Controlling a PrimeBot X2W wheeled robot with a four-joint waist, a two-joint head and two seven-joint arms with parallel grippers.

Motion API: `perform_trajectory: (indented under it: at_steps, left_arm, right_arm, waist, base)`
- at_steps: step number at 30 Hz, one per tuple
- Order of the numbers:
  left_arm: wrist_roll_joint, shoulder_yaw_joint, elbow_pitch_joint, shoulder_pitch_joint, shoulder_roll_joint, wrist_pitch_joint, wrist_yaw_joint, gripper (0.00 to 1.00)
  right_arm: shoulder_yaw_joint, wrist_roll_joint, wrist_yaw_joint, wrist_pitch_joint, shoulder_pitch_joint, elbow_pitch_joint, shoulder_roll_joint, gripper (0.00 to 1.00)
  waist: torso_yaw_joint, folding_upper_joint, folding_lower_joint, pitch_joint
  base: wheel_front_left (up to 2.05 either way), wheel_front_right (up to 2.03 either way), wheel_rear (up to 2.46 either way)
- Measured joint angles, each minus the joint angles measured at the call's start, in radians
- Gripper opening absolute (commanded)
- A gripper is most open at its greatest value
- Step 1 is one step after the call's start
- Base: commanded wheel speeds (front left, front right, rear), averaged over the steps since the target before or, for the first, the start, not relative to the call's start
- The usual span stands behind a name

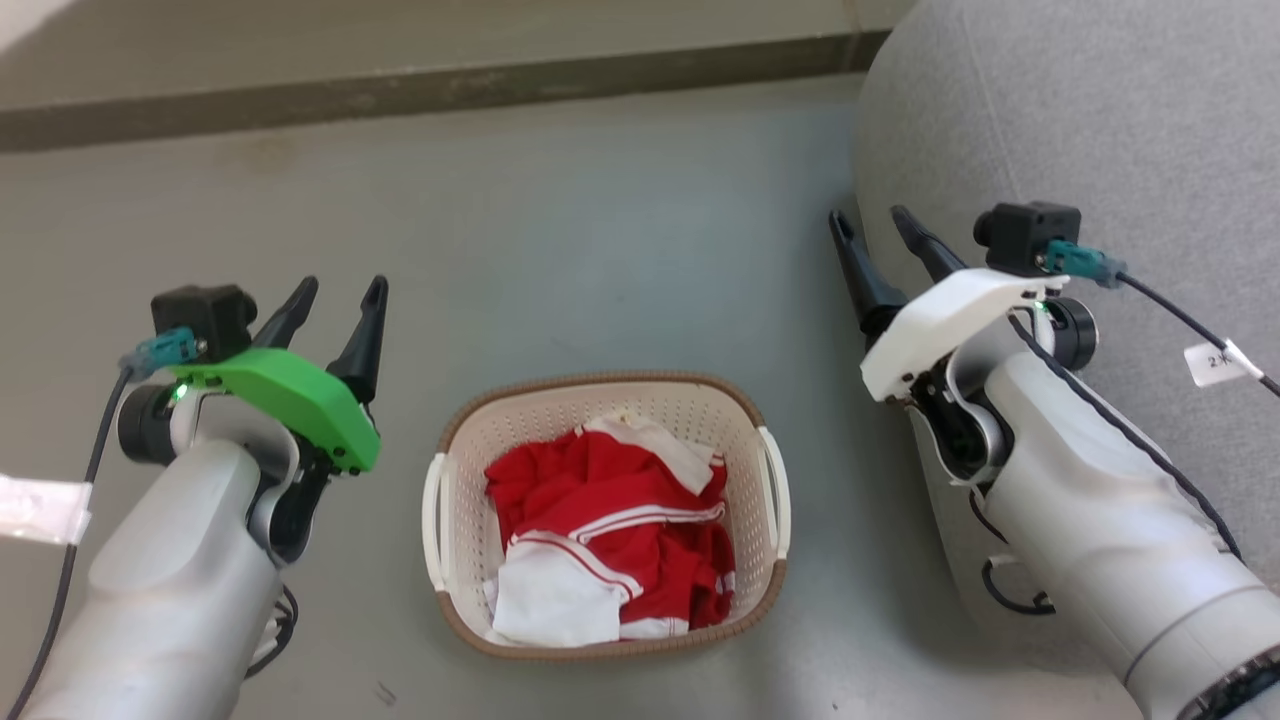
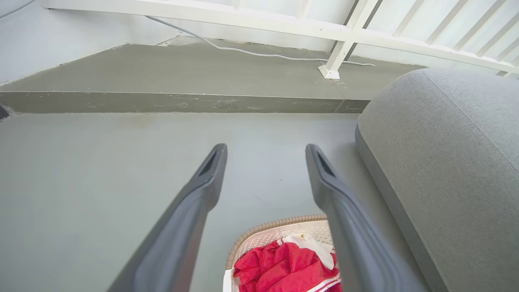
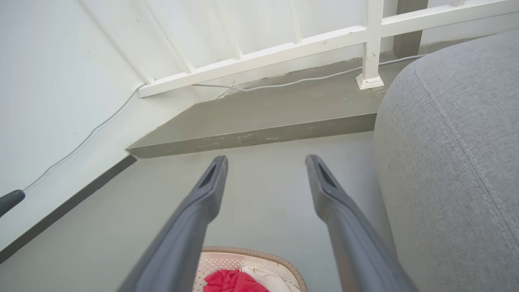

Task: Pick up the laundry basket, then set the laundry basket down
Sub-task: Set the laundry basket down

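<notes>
The cream-white perforated laundry basket (image 1: pixel 455 520) with a brown woven-look rim and two white side handles stands on the grey floor between my arms. Red and white clothes (image 1: pixel 610 530) lie in it. My left gripper (image 1: pixel 340 288) hovers open to the basket's left, clear of its handle. My right gripper (image 1: pixel 870 222) is open too, up and to the right of the basket. The basket's far rim (image 2: pixel 275 224) peeks in at the bottom of the left wrist view between the open fingers, and its rim (image 3: pixel 251 253) sits low in the right wrist view.
A large grey upholstered seat (image 1: pixel 1100 130) stands on the right, close behind my right arm. A raised grey step (image 1: pixel 400 95) runs across the back. White railing (image 2: pixel 344 36) and a loose cable (image 2: pixel 251 52) lie beyond the step.
</notes>
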Motion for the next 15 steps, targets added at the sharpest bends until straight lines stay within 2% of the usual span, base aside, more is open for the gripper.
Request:
perform_trajectory:
  at_steps: [6, 12, 15]
  left_arm:
    - [0.018, 0.079, -0.059, 0.087, 0.008, 0.0, 0.002, 1.0]
    - [0.073, 0.145, -0.157, 0.151, 0.027, 0.0, 0.025, 1.0]
    - [0.105, 0.181, -0.208, 0.179, 0.035, 0.0, 0.038, 1.0]
  right_arm:
    - [-0.063, -0.066, -0.026, 0.0, 0.093, -0.09, -0.02, 1.0]
    - [-0.114, -0.116, -0.045, 0.0, 0.183, -0.176, -0.027, 1.0]
    - [-0.149, -0.144, -0.069, 0.0, 0.214, -0.226, -0.033, 1.0]
  waist:
    - [0.008, 0.0, 0.0, -0.083]
    - [0.01, 0.0, 0.0, -0.152]
    - [0.01, 0.0, 0.0, -0.177]
  base:
    - [0.0, 0.0, 0.0]
    - [0.0, 0.0, 0.0]
    - [0.0, 0.0, 0.0]
